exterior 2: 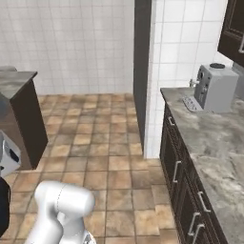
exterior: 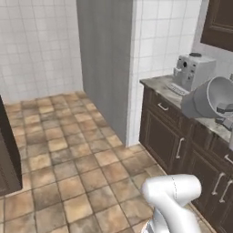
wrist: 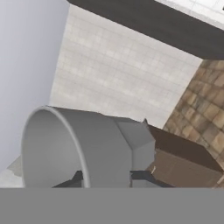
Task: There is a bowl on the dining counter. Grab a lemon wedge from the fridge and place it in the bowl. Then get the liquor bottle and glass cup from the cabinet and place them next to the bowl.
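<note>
Glass cup [wrist: 74, 148] on its side, rim pinched between gripper [wrist: 105, 177] fingers

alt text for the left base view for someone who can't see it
A grey translucent glass cup, tipped on its side with its mouth facing the camera, is held in the air in front of a marble counter at the right edge. Behind it stands a silver coffee machine over dark brown drawer units, with tiled floor on the left.

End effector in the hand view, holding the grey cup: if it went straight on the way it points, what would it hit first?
Probably the white tiled wall, which lies ahead of the end effector beyond the glass cup it grips; how far off is unclear.
</note>
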Controlling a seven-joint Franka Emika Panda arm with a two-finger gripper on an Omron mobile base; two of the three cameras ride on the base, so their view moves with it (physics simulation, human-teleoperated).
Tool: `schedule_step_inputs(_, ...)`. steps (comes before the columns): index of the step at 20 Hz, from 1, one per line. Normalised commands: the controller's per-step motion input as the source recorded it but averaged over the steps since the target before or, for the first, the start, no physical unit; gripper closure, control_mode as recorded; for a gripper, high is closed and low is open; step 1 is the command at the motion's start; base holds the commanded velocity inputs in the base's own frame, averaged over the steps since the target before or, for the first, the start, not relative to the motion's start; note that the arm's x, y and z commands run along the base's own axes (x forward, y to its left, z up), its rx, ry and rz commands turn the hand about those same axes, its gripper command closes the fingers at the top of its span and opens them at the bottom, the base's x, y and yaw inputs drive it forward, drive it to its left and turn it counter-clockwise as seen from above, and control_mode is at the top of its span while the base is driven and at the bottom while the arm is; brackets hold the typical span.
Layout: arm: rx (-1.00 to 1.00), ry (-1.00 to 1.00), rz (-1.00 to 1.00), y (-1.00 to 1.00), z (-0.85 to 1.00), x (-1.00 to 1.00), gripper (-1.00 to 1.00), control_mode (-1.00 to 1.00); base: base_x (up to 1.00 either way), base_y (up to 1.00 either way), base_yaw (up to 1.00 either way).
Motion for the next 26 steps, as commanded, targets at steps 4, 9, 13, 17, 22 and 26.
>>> schedule_step_inputs(4,0.0,0.0,0.0,0.0,0.0,0.0,1.0,1.0,1.0,0.16,0.0)
schedule_step_inputs(9,0.0,0.0,0.0,0.0,0.0,0.0,1.0,1.0,1.0,0.18,0.01)
schedule_step_inputs(13,0.0,0.0,0.0,0.0,0.0,0.0,1.0,1.0,1.0,0.2,0.01)
schedule_step_inputs(17,0.0,0.0,0.0,0.0,0.0,0.0,1.0,1.0,1.0,0.21,0.02)
schedule_step_inputs(22,0.0,0.0,0.0,0.0,0.0,0.0,1.0,1.0,1.0,0.22,0.05)
schedule_step_inputs(26,0.0,0.0,0.0,0.0,0.0,0.0,1.0,1.0,1.0,0.22,0.15)
